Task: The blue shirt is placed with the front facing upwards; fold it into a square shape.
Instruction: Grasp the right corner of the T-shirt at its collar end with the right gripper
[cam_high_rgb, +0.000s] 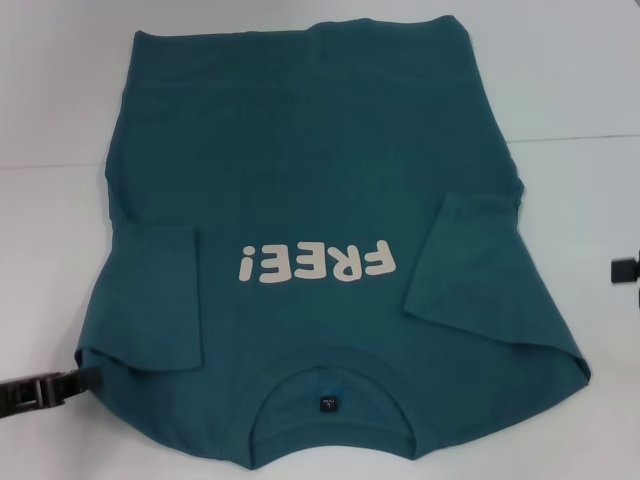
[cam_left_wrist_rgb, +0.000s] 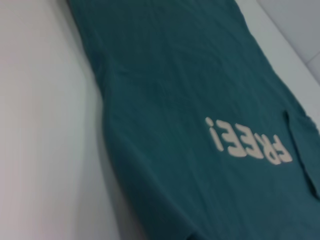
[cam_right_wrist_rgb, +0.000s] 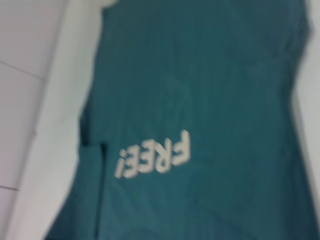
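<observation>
Left gripper (cam_high_rgb: 88, 380) sits low at the left edge of the head view, its dark tip touching the shoulder corner of the blue shirt (cam_high_rgb: 320, 180), though whether it is open or closed on the cloth cannot be told. That shirt lies flat on the white table (cam_high_rgb: 50, 250), front up, both sleeves folded in over the body, the collar nearest the robot and the "FREE!" lettering (cam_high_rgb: 317, 264) above it. Right gripper (cam_high_rgb: 626, 270) shows only as a dark sliver at the right edge, apart from the shirt's right side, its opening likewise impossible to judge.

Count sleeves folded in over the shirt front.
2. On the teal-blue cotton T-shirt, one sleeve lies folded in left of the off-white "FREE!" lettering, the other sleeve right of it.
</observation>
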